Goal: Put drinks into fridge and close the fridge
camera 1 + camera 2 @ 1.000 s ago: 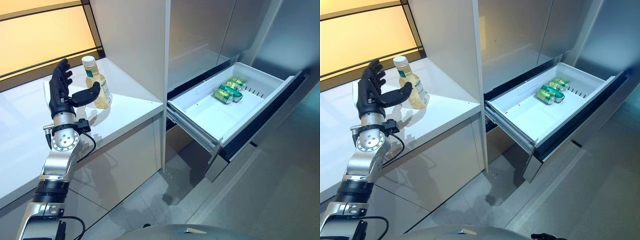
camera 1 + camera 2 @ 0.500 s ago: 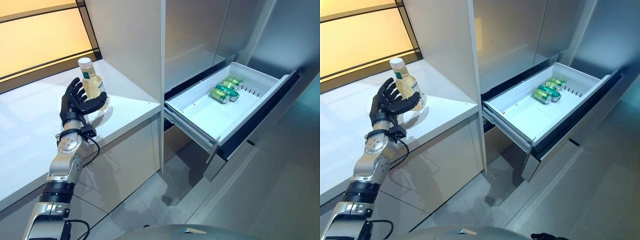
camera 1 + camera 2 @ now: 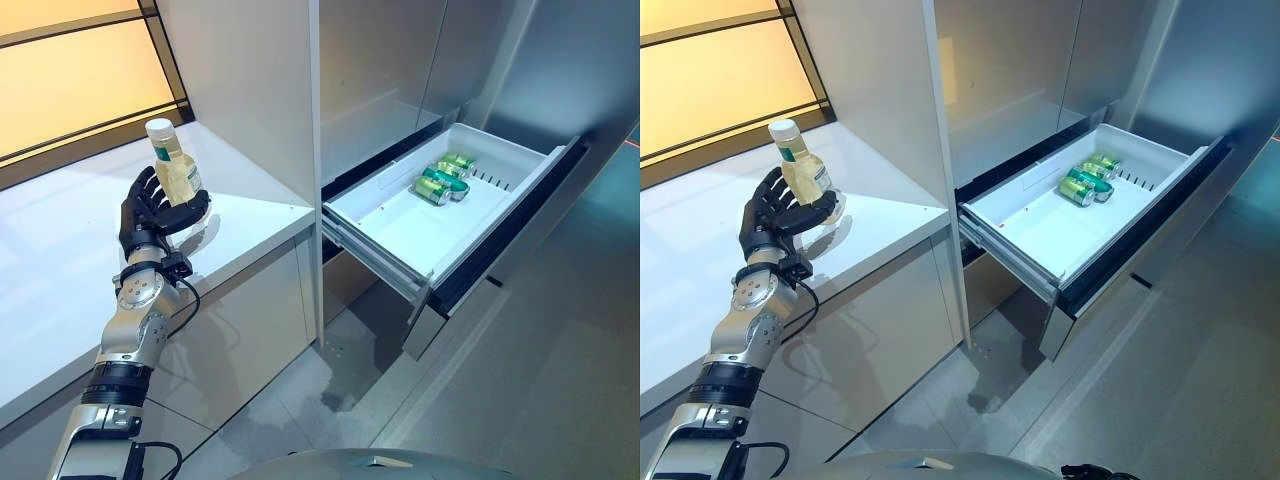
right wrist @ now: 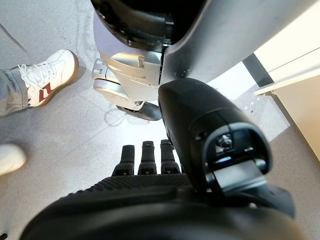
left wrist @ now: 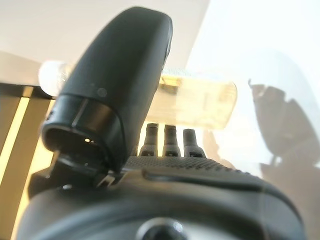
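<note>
Your left hand (image 3: 150,212) is open at the lower part of the bottle (image 3: 170,168), with the fingers spread and not wrapped round it. In the left wrist view the thumb lies across the pale yellow drink, but the grip is not closed on it. The bottle stands nearly upright by the hand, white cap on top, green band below the neck. Its base is on the white counter (image 3: 60,250).

Your right hand (image 4: 150,185) shows in its own wrist view and a little at the bottom edge of the right eye view, hanging over the grey floor (image 4: 55,135) with its fingers lightly bent and nothing in them. A person's white shoe (image 4: 42,75) with a red mark is on the floor nearby.

To the right of the counter stands the tall grey fridge (image 3: 390,60). Its lower drawer (image 3: 400,225) is pulled well out, a white bin in a dark front. Green cans (image 3: 440,180) lie on their sides at the far end of the bin, close together. The near part of the bin is bare. The bottle is well apart from the drawer.
</note>
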